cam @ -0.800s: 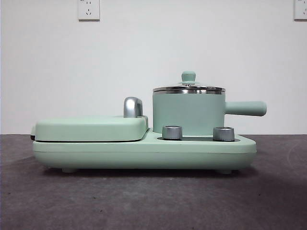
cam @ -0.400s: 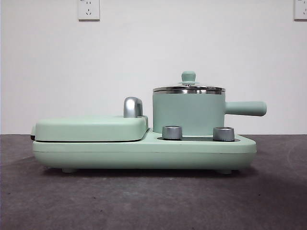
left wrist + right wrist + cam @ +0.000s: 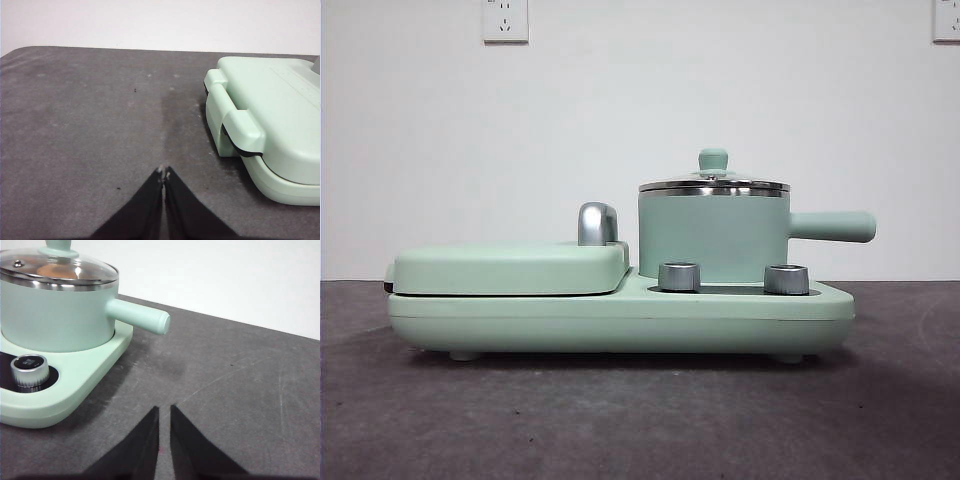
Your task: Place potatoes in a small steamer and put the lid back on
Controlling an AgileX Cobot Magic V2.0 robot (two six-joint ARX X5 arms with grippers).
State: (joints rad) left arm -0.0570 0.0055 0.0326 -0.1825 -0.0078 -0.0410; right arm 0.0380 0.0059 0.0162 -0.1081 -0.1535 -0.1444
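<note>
Potatoes [image 3: 52, 271] show only as an orange-brown patch under the glass of the lid [image 3: 57, 270], so you can take it that the load is already inside the small steamer [image 3: 713, 238] and the lid is seated on its steel rim. The pot stands on the right half of the mint-green cooker base [image 3: 620, 320], its straight handle pointing right; the flat griddle cover [image 3: 510, 268] lies shut on the left half, with a chrome handle [image 3: 597, 223] just beside the pot.

Your left gripper [image 3: 164, 172] hangs over bare counter [image 3: 90, 125] to the left of the cooker, its fingers pressed together on nothing. Your right gripper [image 3: 163, 410] sits over the counter to the right of the base, near the pot's handle, its fingers nearly together with a thin gap and nothing between them.

Judging by this, the work looks done, so the step in hand is only to stay clear: keep both arms off the pot's handle and the two steel dials [image 3: 679, 276], since a nudge could shift the pot or tip the lid. Check that the lid's rim sits level all round (from the front it looks flat and even, with the knob upright). How much potato is in there you cannot tell through the glass.
</note>
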